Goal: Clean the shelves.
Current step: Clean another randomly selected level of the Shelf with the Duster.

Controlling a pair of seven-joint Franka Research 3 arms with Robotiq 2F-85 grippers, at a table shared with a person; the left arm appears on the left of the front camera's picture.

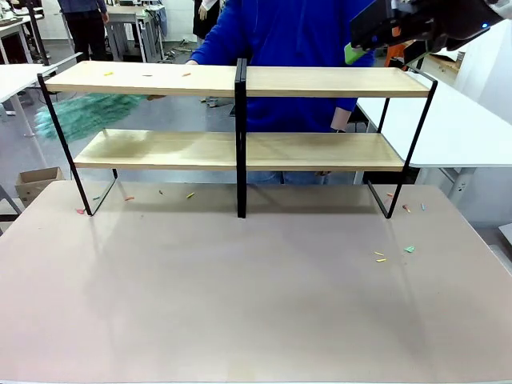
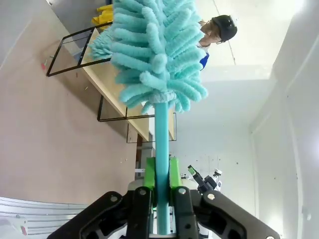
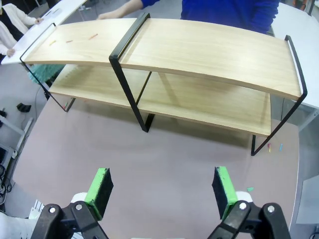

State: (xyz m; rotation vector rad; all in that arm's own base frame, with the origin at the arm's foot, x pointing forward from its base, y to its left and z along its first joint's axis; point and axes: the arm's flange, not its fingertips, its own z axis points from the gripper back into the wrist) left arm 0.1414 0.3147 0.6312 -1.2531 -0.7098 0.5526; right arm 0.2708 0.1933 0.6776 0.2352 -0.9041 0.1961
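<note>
The pale pinkish table [image 1: 256, 320] carries the shelves [image 1: 241, 136] on its far half, where they span most of its width. The unit is a wide two-tier rack: four light wooden boards, two upper and two lower, in a thin black metal frame with looped end legs and a central black upright. It stands level and square to the near edge.

A person [image 1: 296, 32] in a blue top stands directly behind it at the far side. One hand [image 3: 107, 15] is at the far edge of the upper left board.

A teal microfibre duster [image 1: 84, 114] has its fluffy head up in the air, clear of the boards. The left gripper [image 2: 160, 174] has its green pads clamped on the duster's straight handle.

The right gripper [image 3: 161, 191] hangs high over the near side of the table, facing the rack, with its fingers wide apart and nothing between them.

Small coloured scraps [image 1: 381, 257] lie on the table near the right legs. More lie by the left legs, and a few sit on the upper left board.
</note>
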